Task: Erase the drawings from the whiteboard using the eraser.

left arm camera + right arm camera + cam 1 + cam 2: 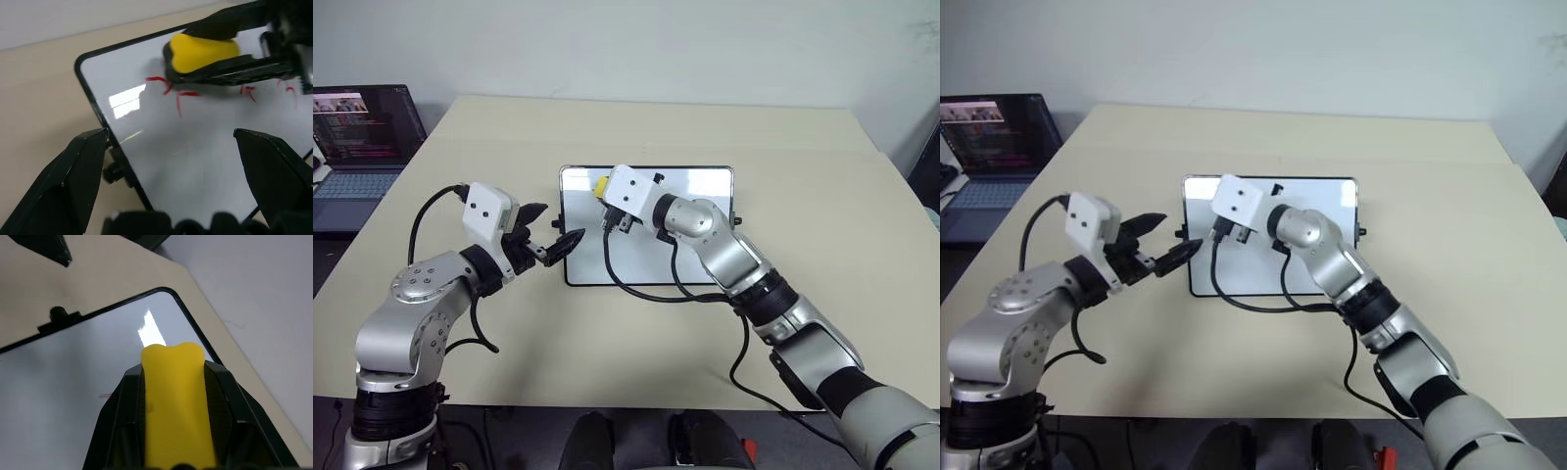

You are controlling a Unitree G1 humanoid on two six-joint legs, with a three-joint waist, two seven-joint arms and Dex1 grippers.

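The whiteboard (700, 186) lies in the middle of the table, glossy white with a thin black frame. Red drawings (168, 89) sit near its far left corner, with more red strokes (249, 93) further along. My right gripper (604, 191) is shut on the yellow eraser (203, 54), which hovers over the left scribble; I cannot tell whether it touches the board. In the right wrist view the eraser (173, 396) sticks out between the two black fingers. My left gripper (551, 227) stands open at the board's left edge, with nothing in it.
An open laptop (362, 137) stands off the table's far left side. Black cables (646, 289) from my right arm trail over the board's near edge. Bare tan tabletop (822, 196) surrounds the board on all sides.
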